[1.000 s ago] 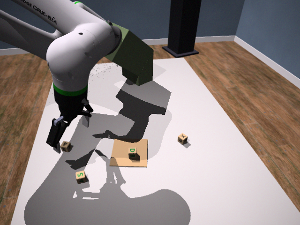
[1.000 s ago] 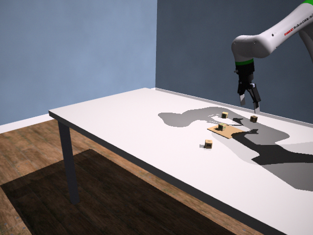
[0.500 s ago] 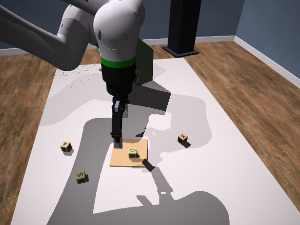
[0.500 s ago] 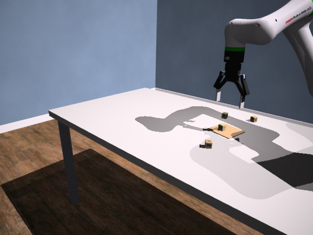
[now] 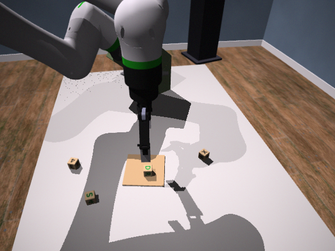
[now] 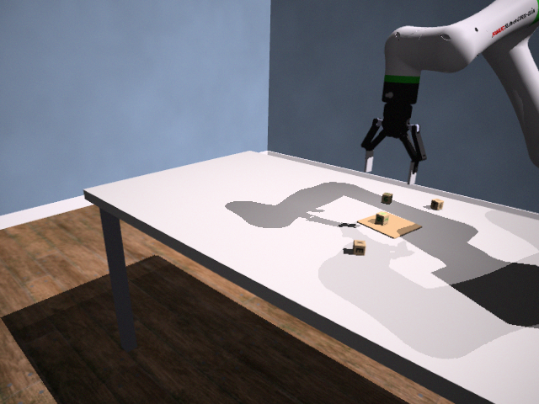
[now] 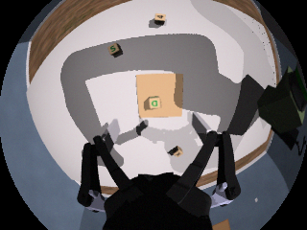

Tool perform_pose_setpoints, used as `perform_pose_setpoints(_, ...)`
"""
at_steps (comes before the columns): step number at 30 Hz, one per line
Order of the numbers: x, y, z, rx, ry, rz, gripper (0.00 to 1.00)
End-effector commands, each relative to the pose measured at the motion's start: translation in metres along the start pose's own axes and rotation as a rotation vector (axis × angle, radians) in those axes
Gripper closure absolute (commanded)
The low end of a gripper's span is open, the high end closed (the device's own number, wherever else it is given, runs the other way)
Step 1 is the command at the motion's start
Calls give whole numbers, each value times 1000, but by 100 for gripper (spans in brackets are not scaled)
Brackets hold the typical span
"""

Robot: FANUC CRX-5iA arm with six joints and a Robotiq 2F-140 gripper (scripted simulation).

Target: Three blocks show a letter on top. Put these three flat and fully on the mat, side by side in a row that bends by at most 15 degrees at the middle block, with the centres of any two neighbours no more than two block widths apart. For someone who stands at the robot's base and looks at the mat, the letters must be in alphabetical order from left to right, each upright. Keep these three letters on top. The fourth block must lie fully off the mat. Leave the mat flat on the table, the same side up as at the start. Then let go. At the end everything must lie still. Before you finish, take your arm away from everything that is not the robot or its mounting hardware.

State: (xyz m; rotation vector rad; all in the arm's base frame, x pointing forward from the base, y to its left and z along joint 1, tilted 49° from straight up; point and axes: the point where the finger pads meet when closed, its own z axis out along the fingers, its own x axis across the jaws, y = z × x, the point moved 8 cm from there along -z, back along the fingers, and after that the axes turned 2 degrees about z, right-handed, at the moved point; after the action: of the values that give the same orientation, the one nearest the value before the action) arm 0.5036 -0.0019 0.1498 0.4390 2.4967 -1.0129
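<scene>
Hovering wide open, the gripper (image 5: 145, 158) (image 6: 389, 172) (image 7: 154, 122) hangs above the table (image 5: 243, 194) (image 6: 195, 195) (image 7: 48, 91).

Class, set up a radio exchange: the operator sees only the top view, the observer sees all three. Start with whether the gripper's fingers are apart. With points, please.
Operator: From the top I see one finger of the gripper (image 5: 145, 157) (image 6: 390, 177) (image 7: 155, 125). Are both apart?
Observer: Yes, the exterior view shows two fingers spread wide, nothing between them.
Operator: Do the tips touch the mat (image 5: 135, 174) (image 6: 392, 228) (image 7: 160, 83)?
Observer: No, the exterior view shows both hanging in the air, well above it.
</scene>
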Motion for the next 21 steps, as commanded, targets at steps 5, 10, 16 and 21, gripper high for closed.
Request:
perform_pose_setpoints(5,0,0,2,0,0,-109,0)
perform_pose_setpoints(10,0,0,6,0,0,-309,0)
perform_pose_setpoints(16,0,0,10,0,0,-509,0)
perform_pose_setpoints(21,0,0,13,0,0,-654,0)
